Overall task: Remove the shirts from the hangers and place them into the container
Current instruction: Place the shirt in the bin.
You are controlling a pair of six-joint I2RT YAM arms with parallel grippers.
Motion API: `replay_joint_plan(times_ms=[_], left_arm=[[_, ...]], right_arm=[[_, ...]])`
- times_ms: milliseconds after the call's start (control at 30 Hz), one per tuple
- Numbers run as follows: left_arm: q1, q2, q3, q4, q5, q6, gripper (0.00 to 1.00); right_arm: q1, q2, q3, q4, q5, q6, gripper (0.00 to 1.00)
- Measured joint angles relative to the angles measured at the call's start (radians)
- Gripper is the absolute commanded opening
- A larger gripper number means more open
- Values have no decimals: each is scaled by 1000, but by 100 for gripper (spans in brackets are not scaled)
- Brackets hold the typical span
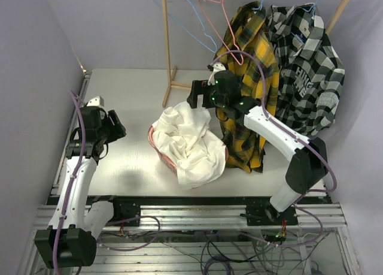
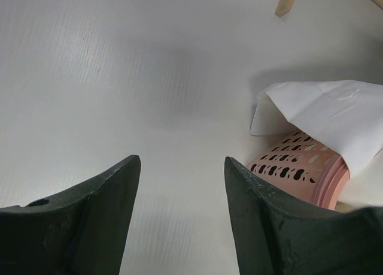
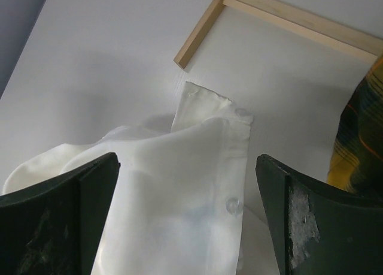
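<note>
1. Right gripper [image 3: 185,167]: in the right wrist view I read the jaws as wide apart, with nothing clamped between them. The white shirt [image 3: 179,185] lies below the gap, one buttoned edge toward the camera. Whether the fingers touch the cloth I cannot tell.

2. The top view places this gripper [image 1: 197,98] above the far edge of the white shirt [image 1: 188,143]. The shirt is heaped in the container [image 1: 154,140] and spills over its near side onto the counter [image 1: 131,101]. Only a strip of pink rim shows here. The right wrist view shows no container at all.

3. Left gripper [image 2: 181,161]: jaws apart, bare counter between them. The top view shows it [image 1: 114,128] well to the left of the container, clear of it.

4. The left wrist view alone shows the container's [image 2: 299,167] perforated pink wall, with the white shirt [image 2: 323,113] draped over its rim.

5. Beyond the right gripper, the yellow-and-black plaid shirt [image 1: 248,65] hangs on the wooden rack [image 1: 167,41], just behind the arm. The right wrist view catches only its edge [image 3: 359,137]. The black-and-white checked shirt [image 1: 305,65] hangs beside it, seen in the top view only.

6. Two bare hangers, one light blue [image 1: 179,17] and one pink-red [image 1: 218,23], hang on the rack left of the shirts.
</note>
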Motion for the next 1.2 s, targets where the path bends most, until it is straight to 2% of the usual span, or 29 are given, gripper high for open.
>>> replay_joint_plan(times_ms=[267,333,433,533,567,600,867,1200], left_arm=[[-3,0,0,0,1,0,69],[-3,0,0,0,1,0,69],[-4,0,0,0,1,0,69],[-5,0,0,0,1,0,69],[-5,0,0,0,1,0,69],[-5,0,0,0,1,0,69],[-5,0,0,0,3,0,69],[-5,0,0,0,6,0,69]], right_arm=[[-18,121,5,60,-99,6,98],[-18,141,11,66,-122,6,91],[-18,161,32,77,-159,5,64],[-18,166,42,85,-196,5,30],[-18,166,43,90,-210,6,11],[-18,166,43,95,-222,8,0],[-16,106,11,115,-309,5,0],[5,-155,-51,183,-381,-18,0]])
